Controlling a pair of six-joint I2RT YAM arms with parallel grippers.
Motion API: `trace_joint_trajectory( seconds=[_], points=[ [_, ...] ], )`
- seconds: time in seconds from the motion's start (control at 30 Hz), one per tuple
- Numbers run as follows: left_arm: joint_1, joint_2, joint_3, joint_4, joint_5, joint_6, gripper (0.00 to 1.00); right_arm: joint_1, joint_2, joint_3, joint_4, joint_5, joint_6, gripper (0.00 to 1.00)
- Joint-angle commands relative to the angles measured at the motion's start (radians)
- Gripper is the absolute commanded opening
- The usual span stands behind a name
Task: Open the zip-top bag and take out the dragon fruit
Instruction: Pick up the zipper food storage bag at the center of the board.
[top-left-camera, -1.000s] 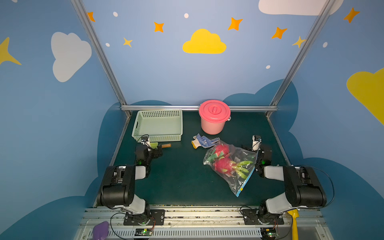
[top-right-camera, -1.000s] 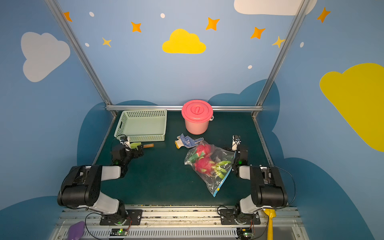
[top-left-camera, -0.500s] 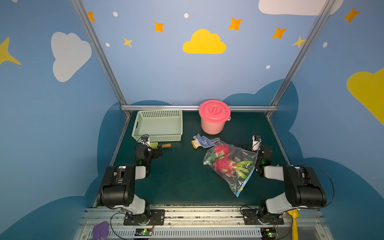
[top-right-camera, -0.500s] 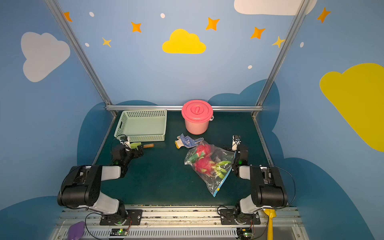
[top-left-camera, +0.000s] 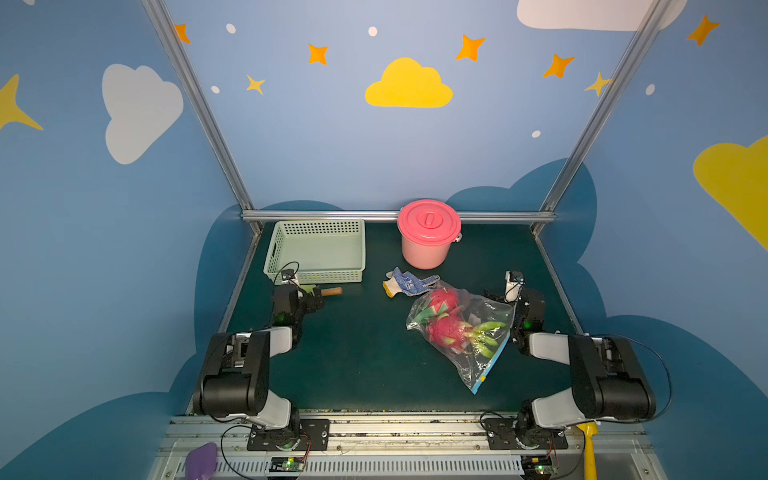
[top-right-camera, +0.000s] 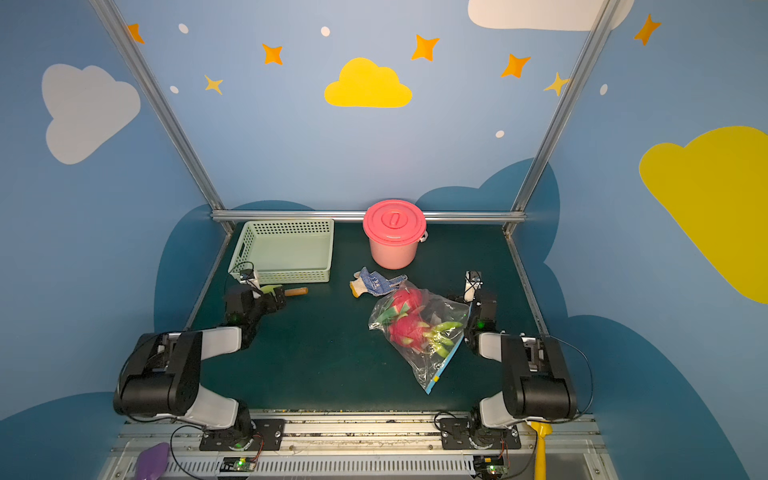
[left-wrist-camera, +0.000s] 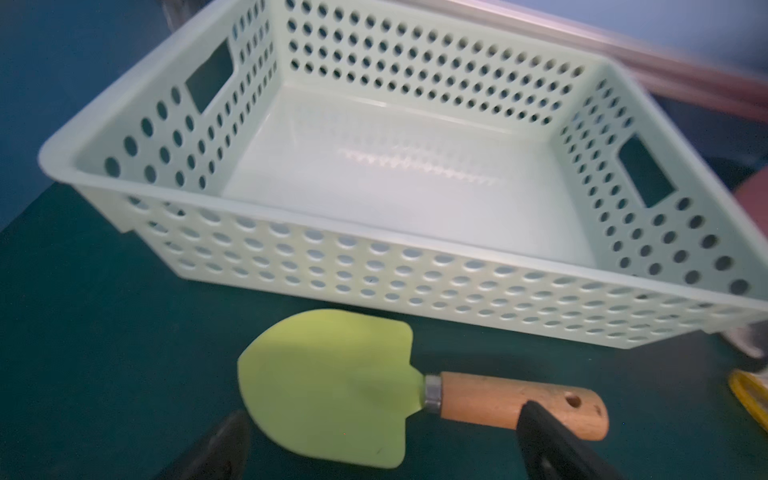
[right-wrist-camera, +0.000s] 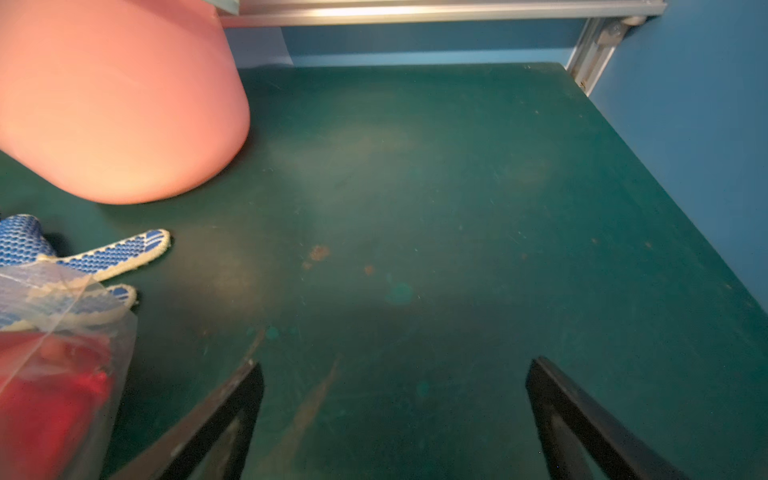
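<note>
While both grippers are held low over the green table (top-left-camera: 353, 357), the zip-top bag (top-left-camera: 465, 332) is seen lying flat on the robot's side of the lidded pink bucket (top-left-camera: 428, 247), slightly to the bucket's right and apart from it. Two pieces of red, green-tipped dragon fruit (top-left-camera: 444, 330) are enclosed in the bag; the light-blue zip strip (top-left-camera: 496, 353) is turned away from the bucket toward the right arm, and the yellow slider (top-left-camera: 482, 379) is set at the strip's end farthest from the bucket; whether the strip is sealed cannot be told. A blue-dotted glove (top-left-camera: 409, 282) is laid between the bucket and the bag, and in the right wrist view its fingers are overlapped by a corner of the bag. A pale green basket (top-left-camera: 316, 274) is placed just left of the bucket; a trowel (left-wrist-camera: 332, 386) with a wooden handle is laid farther left of the bucket and nearer the robot, beside the basket's wall. The left gripper (left-wrist-camera: 384, 417) is held over the trowel, its jaws spread wide and nothing gripped; the right gripper (right-wrist-camera: 397, 368) is held over bare table to the bucket's right, just beside the bag, its jaws likewise wide apart and empty.
</note>
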Motion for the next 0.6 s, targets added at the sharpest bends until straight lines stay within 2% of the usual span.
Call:
trace_joint_trajectory(
  seconds=[0.0,0.1,0.2,0.23,0.3,0.43,0.57],
  points=[
    [0.000,-0.090,0.141,-0.345,-0.151,-0.101,1.00,0.006,-0.145,0.072,-0.201,0.100,0.039,0.97],
    [-0.006,-0.203,0.155,-0.463,-0.145,-0.166,1.00,0.002,-0.298,0.134,-0.379,0.186,0.152,0.97],
    [-0.007,-0.293,0.189,-0.612,-0.168,-0.292,1.00,-0.026,-0.419,0.300,-0.746,0.248,0.384,0.97],
    [-0.009,-0.323,0.212,-0.677,-0.154,-0.337,1.00,-0.060,-0.445,0.366,-0.882,0.211,0.480,0.97],
    [-0.021,-0.381,0.235,-0.746,-0.095,-0.363,1.00,-0.113,-0.472,0.479,-1.070,0.032,0.514,0.97],
    [-0.127,-0.469,0.287,-0.842,-0.010,-0.379,1.00,-0.078,-0.456,0.710,-1.485,-0.076,0.551,0.97],
    [-0.253,-0.473,0.388,-1.030,0.027,-0.362,1.00,-0.086,-0.484,0.791,-1.804,-0.234,0.596,0.97]
  ],
)
